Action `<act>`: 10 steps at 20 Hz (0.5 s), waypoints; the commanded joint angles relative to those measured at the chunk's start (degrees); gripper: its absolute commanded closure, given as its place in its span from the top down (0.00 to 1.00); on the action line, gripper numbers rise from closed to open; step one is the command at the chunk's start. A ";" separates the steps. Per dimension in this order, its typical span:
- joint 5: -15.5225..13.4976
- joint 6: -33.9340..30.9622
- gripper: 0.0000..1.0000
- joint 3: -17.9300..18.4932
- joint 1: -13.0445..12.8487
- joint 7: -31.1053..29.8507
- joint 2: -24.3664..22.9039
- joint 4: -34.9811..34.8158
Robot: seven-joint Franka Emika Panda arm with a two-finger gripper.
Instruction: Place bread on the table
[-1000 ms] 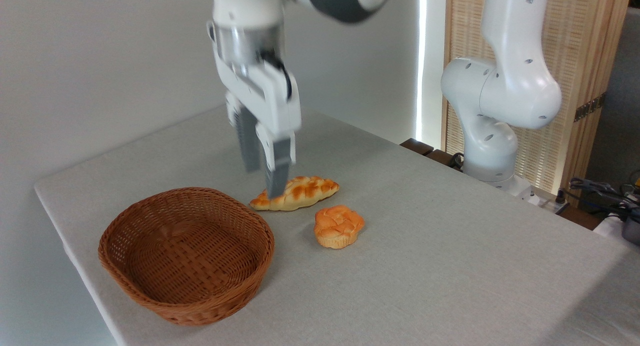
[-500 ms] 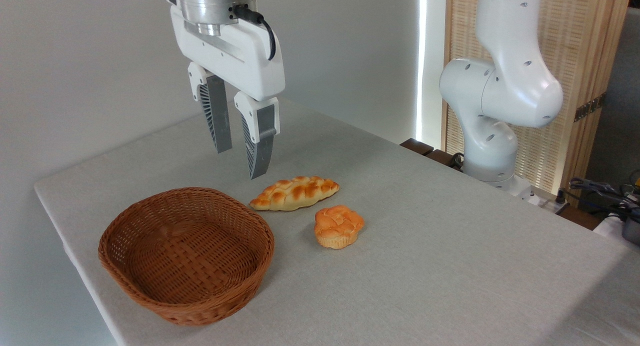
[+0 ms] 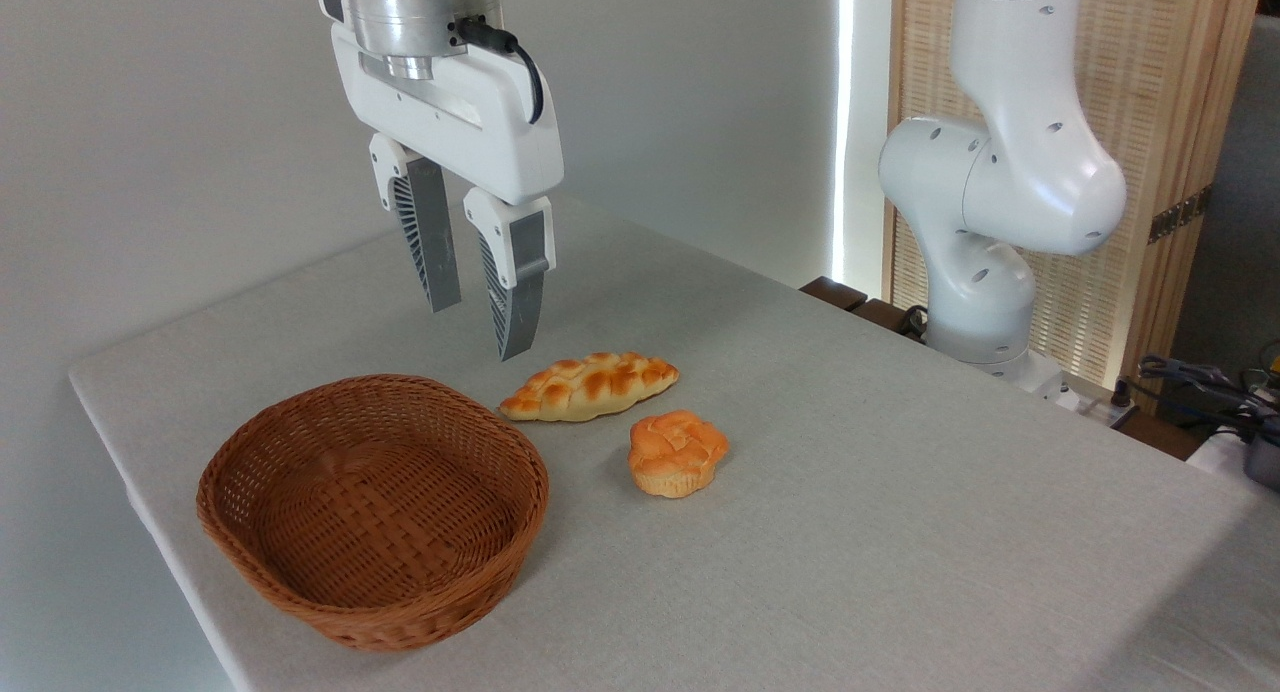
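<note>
Bun (image 3: 676, 453) on bench (image 3: 900, 532), mid-surface, beside loaf (image 3: 590, 384) and clear of empty basket (image 3: 375, 507); claw (image 3: 480, 322) parted, empty, above; risk: descending claw could nudge the loaf.

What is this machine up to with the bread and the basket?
A white robot arm holds its gripper open and empty in the air, above the table and behind the wicker basket, which has nothing in it. Two breads lie on the grey cloth beside the basket: a small round bun and a longer braided loaf. Nothing is being gripped right now.
</note>
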 commanded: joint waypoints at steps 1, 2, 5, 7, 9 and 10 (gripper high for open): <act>0.81 -1.68 1.00 2.49 -1.85 -0.83 0.21 1.34; 1.16 -1.68 1.00 3.98 -3.08 -0.66 0.29 1.43; 1.17 -1.68 1.00 5.05 -3.80 0.40 0.29 1.60; 1.17 -1.68 1.00 5.05 -3.80 0.22 0.38 1.69; 1.17 -1.68 1.00 5.05 -3.80 0.22 0.38 1.69; 1.17 -1.68 1.00 5.05 -3.80 0.31 0.38 1.69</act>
